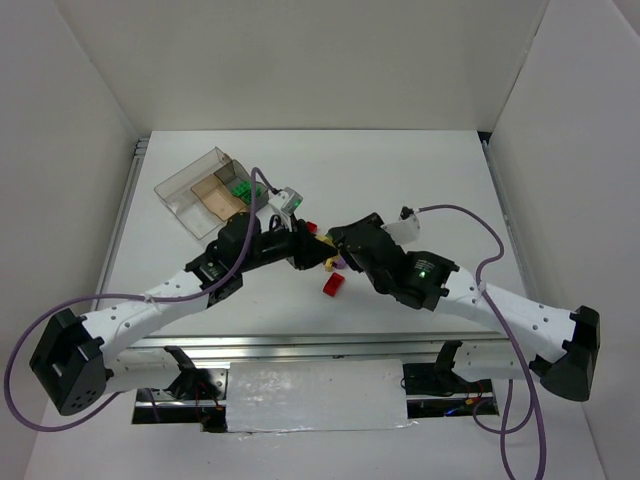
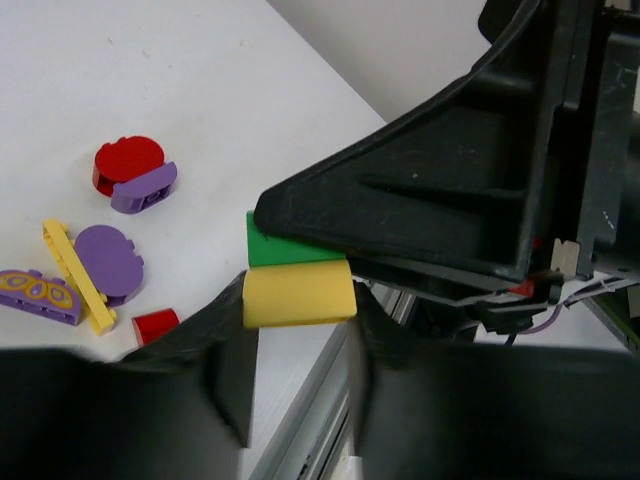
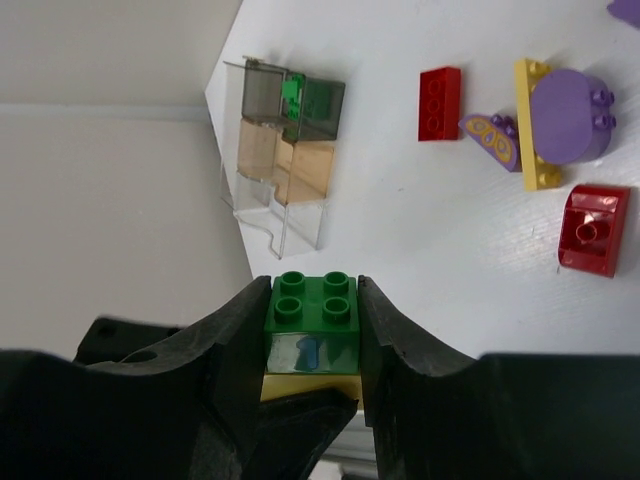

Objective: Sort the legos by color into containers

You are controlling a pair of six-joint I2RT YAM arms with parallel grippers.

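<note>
The left hand (image 2: 298,325) clamps the yellow brick (image 2: 298,293). The right hand (image 3: 313,335) clamps the green brick (image 3: 313,320) stacked on it, over the desk (image 1: 400,180). Pull straight apart without twisting, then carry the green one to the smoky compartment (image 3: 322,100), which already holds green.

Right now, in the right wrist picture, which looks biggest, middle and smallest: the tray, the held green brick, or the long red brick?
1. tray: biggest.
2. green brick: next, but nearest the camera, so it looks extra big.
3. long red brick: smallest.
</note>
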